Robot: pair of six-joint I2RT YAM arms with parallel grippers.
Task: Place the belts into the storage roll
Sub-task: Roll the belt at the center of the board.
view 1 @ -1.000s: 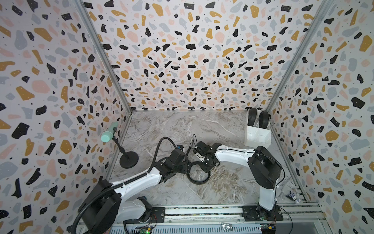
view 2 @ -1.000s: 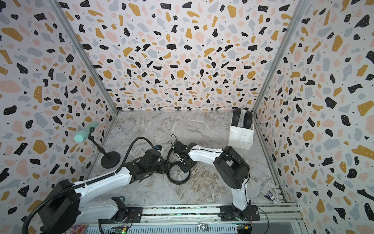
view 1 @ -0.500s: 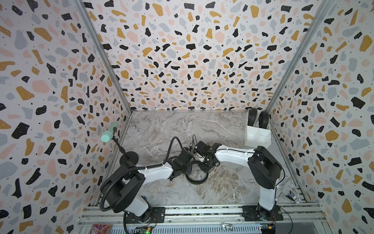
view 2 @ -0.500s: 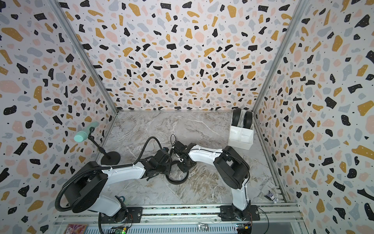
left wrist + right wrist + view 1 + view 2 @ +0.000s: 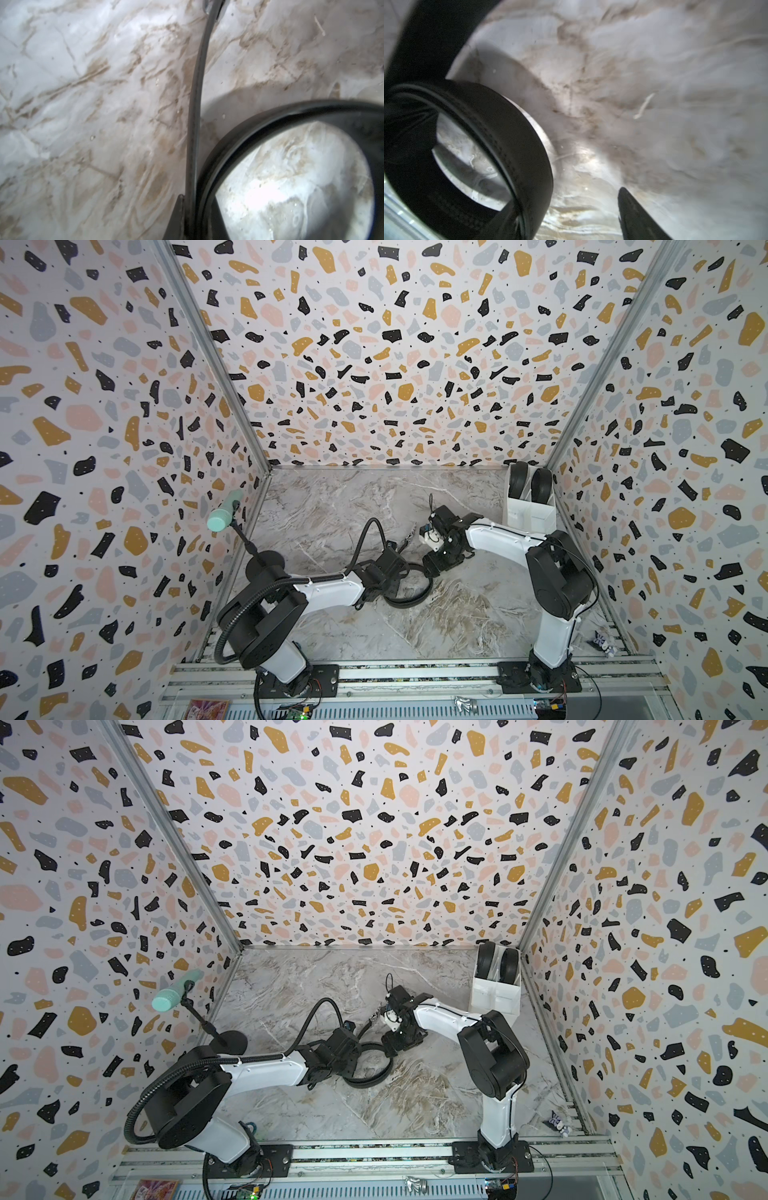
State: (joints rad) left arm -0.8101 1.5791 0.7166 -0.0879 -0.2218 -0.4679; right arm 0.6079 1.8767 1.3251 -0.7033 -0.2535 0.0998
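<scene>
A thin black belt [image 5: 409,597] lies partly coiled in a loop on the marble floor, mid-scene in both top views, its silver buckle end [image 5: 410,536] trailing toward the back. My left gripper [image 5: 400,569] is shut on the belt's strap [image 5: 196,104] just beside the coil [image 5: 270,118]. My right gripper [image 5: 432,566] stands open at the coil's far side; the coil [image 5: 517,149] rests against one jaw, and the other finger [image 5: 635,216] is clear of it. The white storage roll [image 5: 530,512] stands at the back right with two rolled belts [image 5: 530,485] in it.
A mint-green cylinder [image 5: 224,512] on a black round-based stand [image 5: 266,564] sits by the left wall. A small object [image 5: 602,643] lies at the front right. Patterned walls close in three sides; an aluminium rail [image 5: 415,676] runs along the front.
My left gripper moved right to the belt and shut on its strap. My right gripper, shut on the coil before, has opened.
</scene>
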